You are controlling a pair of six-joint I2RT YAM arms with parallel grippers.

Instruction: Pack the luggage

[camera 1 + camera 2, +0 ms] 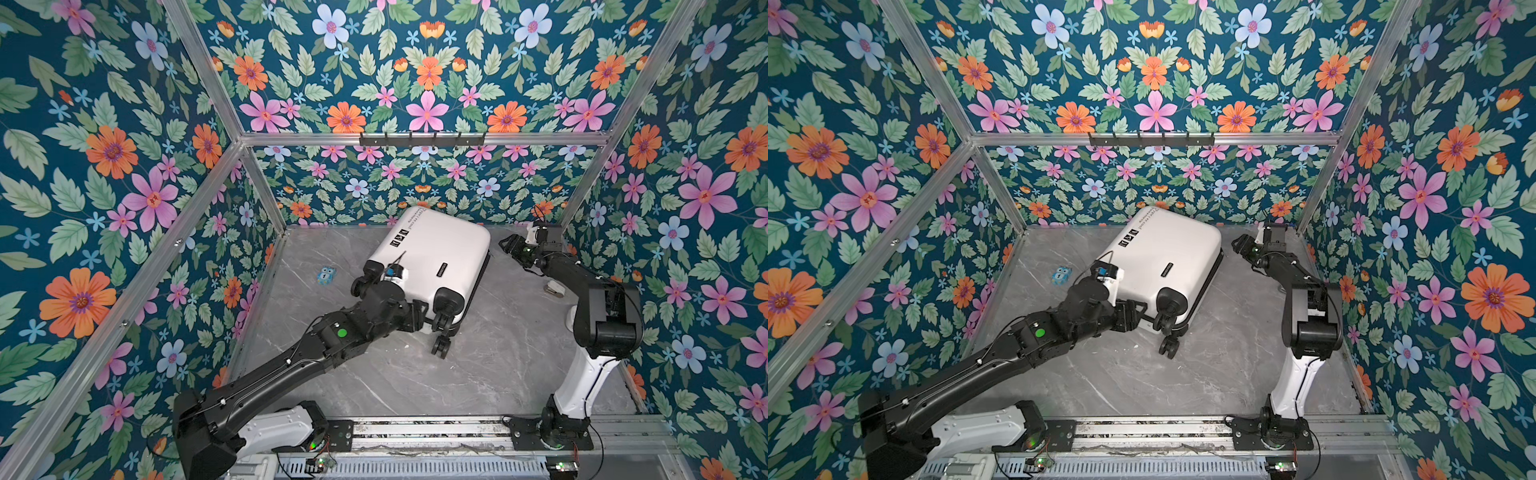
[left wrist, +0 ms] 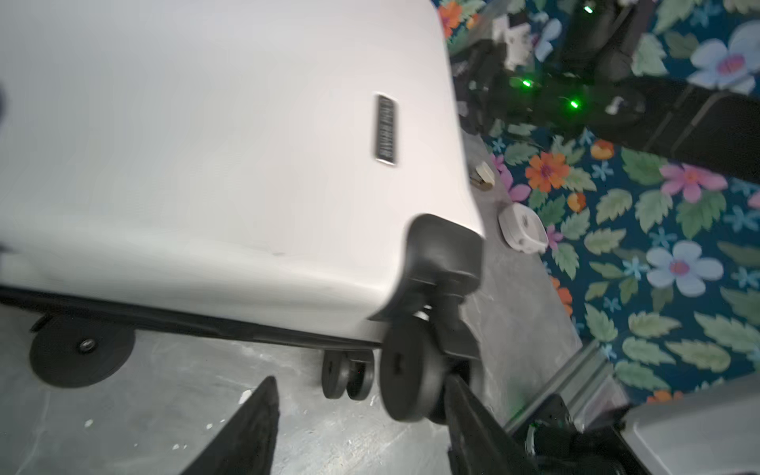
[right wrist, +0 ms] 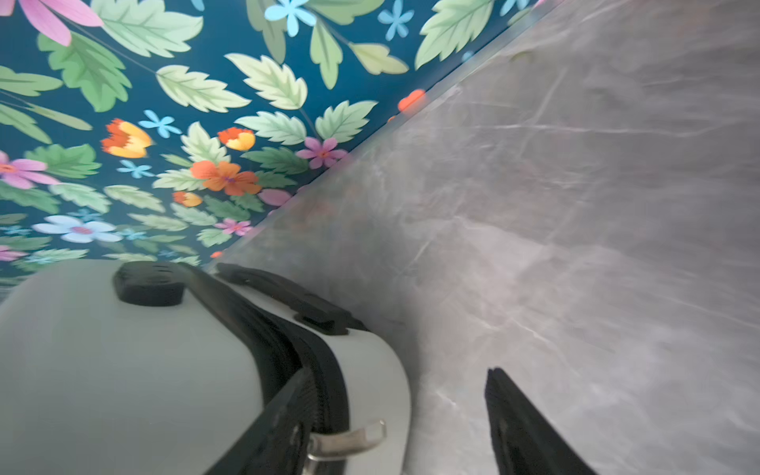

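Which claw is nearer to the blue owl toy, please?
Left. The left claw is at the suitcase's wheeled end, near the owl toy; the right claw is across the suitcase from it.

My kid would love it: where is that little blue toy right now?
In both top views the little blue toy lies on the grey table, left of the white suitcase and near the left wall.

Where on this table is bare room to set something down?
Widest bare table: between the luggage wheels and the front rail. Left of the luggage only an owl toy lies. Crowded: left gripper at the wheels, right gripper at its far corner.
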